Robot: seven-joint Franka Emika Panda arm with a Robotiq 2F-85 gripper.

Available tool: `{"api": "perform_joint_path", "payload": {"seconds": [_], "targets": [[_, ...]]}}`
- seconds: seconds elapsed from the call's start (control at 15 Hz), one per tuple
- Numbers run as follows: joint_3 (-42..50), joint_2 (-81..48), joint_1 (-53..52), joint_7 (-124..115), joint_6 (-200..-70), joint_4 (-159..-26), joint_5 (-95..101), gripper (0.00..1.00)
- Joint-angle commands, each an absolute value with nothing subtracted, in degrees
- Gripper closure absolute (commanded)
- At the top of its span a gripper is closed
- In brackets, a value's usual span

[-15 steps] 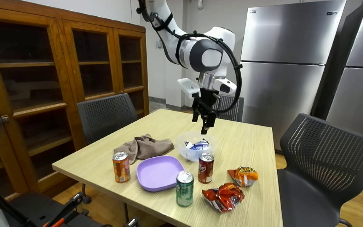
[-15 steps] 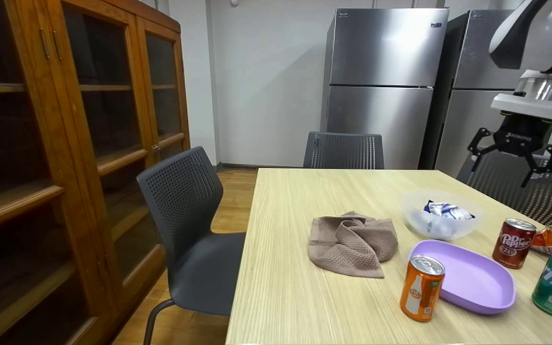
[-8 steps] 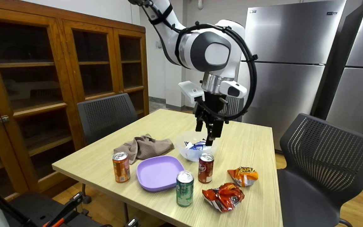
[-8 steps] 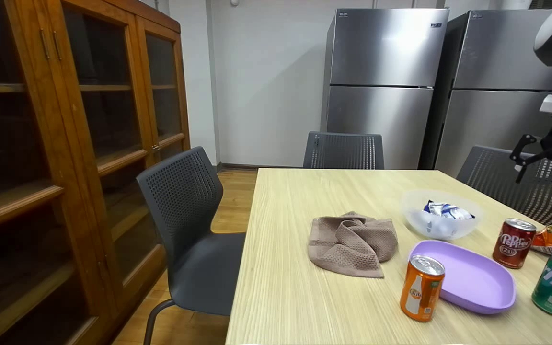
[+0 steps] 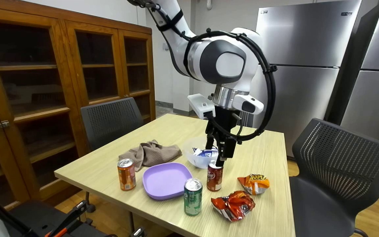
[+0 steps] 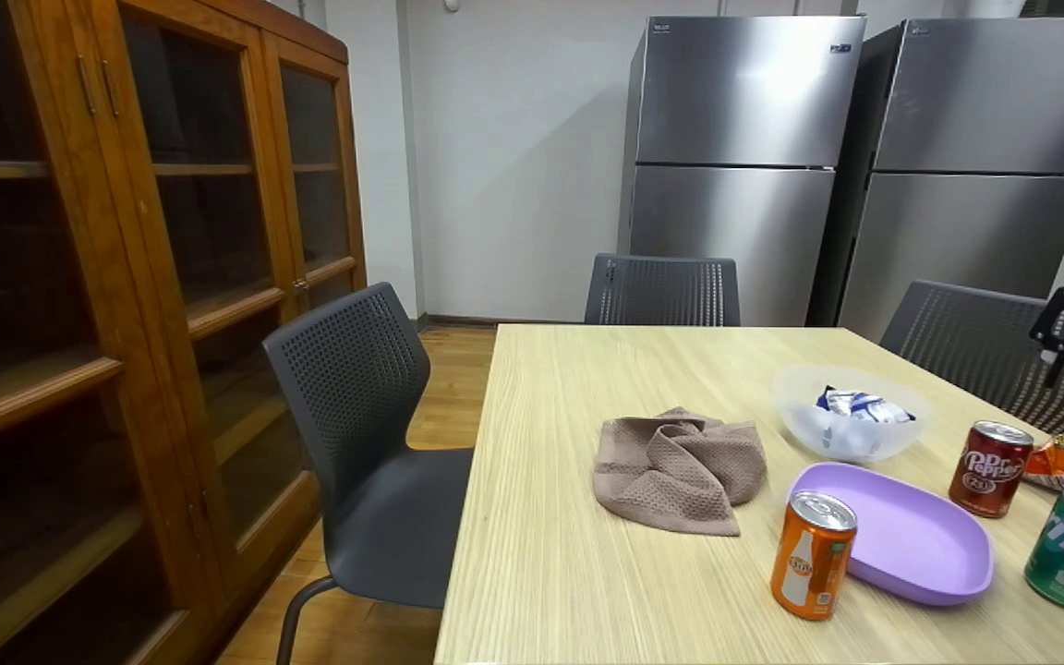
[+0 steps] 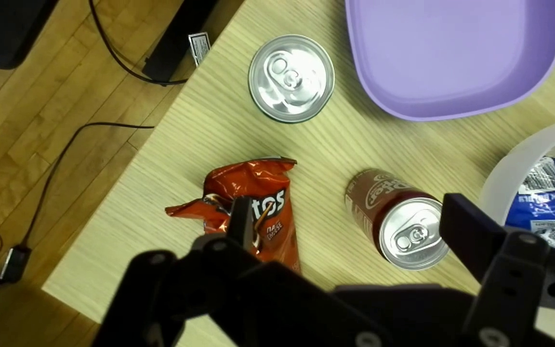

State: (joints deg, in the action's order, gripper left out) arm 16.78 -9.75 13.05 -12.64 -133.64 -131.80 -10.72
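My gripper (image 5: 215, 154) is open and empty, pointing down above the table. In the wrist view, its black fingers (image 7: 470, 231) stand wide apart. A dark red Dr Pepper can (image 7: 376, 197) stands upright between and below them, nearer the right finger. A red crumpled chip bag (image 7: 277, 236) lies under the left finger, partly hidden by it. A clear bowl (image 5: 197, 161) with a blue and white packet (image 7: 547, 202) is beside the can. A green can (image 5: 193, 199) and a purple plate (image 5: 166, 181) are close by. In an exterior view, only one finger (image 6: 1056, 369) shows at the edge.
An orange can (image 6: 814, 559) stands by the plate. A brown cloth (image 6: 680, 471) lies behind it. An orange chip bag (image 5: 254, 184) lies near the table's (image 5: 268, 227) side. Chairs (image 5: 337, 177) surround the table. A wooden cabinet (image 5: 61, 115) and steel fridges (image 5: 294, 98) stand behind.
My gripper has moved down and sideways, from above the bowl towards the Dr Pepper can. It has mostly left the frame in an exterior view. The things on the table have not moved.
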Motion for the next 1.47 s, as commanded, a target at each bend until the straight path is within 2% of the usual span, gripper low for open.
{"api": "perform_joint_path", "payload": {"seconds": [0.0, 0.8, 1.4], "targets": [[16.14, -9.75, 13.66, -12.78, -133.54, -131.72, -10.52, 0.0], [15.06, -12.01, 12.38, -13.95, -138.12, -134.96, -10.25, 0.0], [15.59, -15.17, 9.03, -18.67, -151.56, -142.29, -8.36, 0.0]]}}
